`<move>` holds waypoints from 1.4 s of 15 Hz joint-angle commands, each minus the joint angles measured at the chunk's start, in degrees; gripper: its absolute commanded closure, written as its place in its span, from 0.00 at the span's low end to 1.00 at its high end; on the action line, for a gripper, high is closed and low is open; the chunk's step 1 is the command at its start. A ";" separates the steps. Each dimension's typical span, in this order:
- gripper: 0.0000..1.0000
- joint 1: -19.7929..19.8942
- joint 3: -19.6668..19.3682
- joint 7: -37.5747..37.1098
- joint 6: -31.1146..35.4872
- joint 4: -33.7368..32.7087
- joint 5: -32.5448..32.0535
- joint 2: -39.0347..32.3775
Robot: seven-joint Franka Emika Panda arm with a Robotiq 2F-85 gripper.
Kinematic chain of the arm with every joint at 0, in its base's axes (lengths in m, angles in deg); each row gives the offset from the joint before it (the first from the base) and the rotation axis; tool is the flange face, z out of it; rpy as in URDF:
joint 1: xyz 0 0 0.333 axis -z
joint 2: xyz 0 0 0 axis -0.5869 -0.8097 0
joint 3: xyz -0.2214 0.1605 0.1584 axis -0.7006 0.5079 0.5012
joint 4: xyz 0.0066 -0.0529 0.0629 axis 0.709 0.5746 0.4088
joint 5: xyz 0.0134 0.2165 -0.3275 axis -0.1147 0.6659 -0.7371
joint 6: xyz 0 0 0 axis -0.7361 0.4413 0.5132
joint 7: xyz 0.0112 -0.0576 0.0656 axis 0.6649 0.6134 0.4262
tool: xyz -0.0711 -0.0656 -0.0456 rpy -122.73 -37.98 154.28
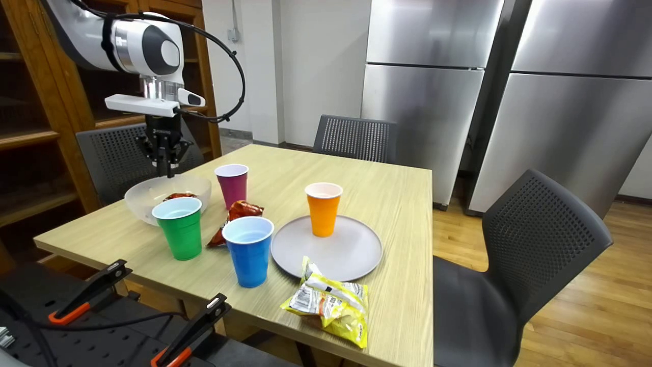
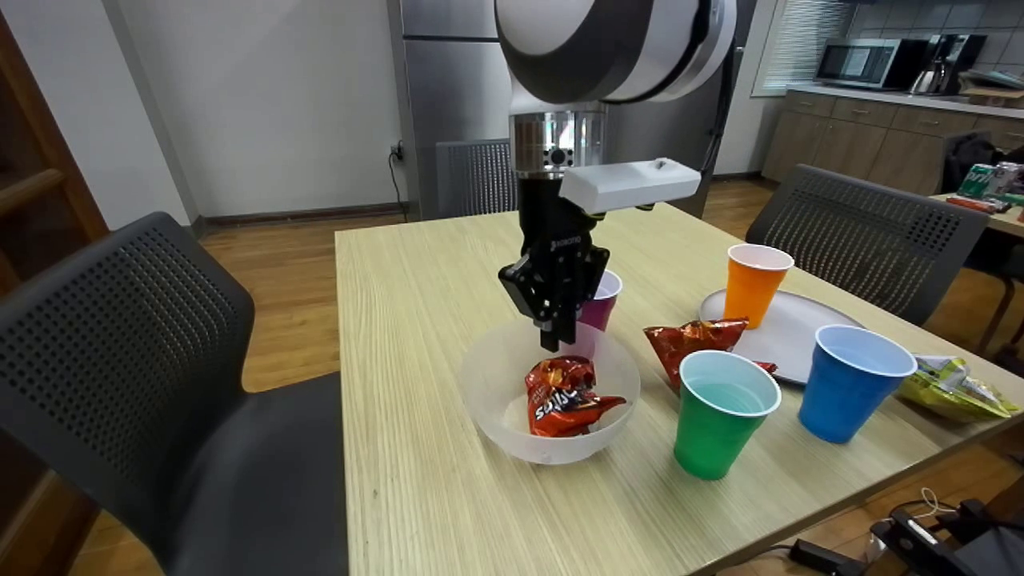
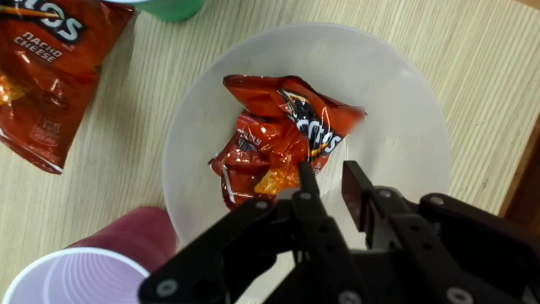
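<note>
In an exterior view my gripper point(image 1: 166, 171) hangs above the bowl point(image 1: 138, 203). In an exterior view I see the red chip bag point(image 2: 562, 402) inside, below the gripper and not touching. In the wrist view my fingers point(image 3: 309, 180) stand slightly apart, nothing between them, the bag mostly up and left of them, too crumpled to show a long axis.

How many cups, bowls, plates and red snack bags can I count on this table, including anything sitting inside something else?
Cups: 4 (purple cup, green cup, blue cup, orange cup)
Bowl: 1
Grey plate: 1
Red snack bags: 2 (bag in the bowl, bag outside it)
Total: 8
</note>
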 commanded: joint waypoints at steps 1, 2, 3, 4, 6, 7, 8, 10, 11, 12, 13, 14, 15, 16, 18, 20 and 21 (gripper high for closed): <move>0.45 0.52 0.61 -0.28 -3.31 -0.10 -0.36 2.06; 0.37 1.09 0.98 0.73 -3.77 0.56 0.35 3.24; 0.30 1.57 1.15 1.37 -4.25 0.93 0.92 4.24; 0.22 1.88 1.12 1.75 -5.01 1.21 1.14 5.28; 0.07 2.58 0.84 2.74 -7.44 1.81 0.92 7.82; 0.01 3.04 0.80 3.46 -8.88 1.94 1.05 8.98; 0.00 3.62 0.67 4.23 -10.02 2.29 1.21 10.34; 0.00 4.73 0.22 5.45 -12.17 2.85 1.21 12.86; 0.00 5.28 -0.01 6.02 -13.17 3.02 1.21 13.96; 0.00 5.92 -0.38 6.43 -13.76 3.46 1.11 15.18; 0.00 6.59 -0.66 6.92 -14.39 3.74 1.39 16.20; 0.00 7.14 -1.00 7.30 -14.93 4.04 1.39 17.14; 0.00 7.79 -1.46 7.99 -15.36 4.45 1.41 18.17; 0.00 8.34 -1.93 8.36 -15.78 4.74 1.38 19.03; 0.00 7.68 -1.84 6.40 -14.48 2.79 0.28 16.12; 0.00 8.15 -2.20 6.83 -14.70 3.36 0.32 17.11; 0.00 8.15 -2.19 6.84 -14.71 3.49 0.35 17.21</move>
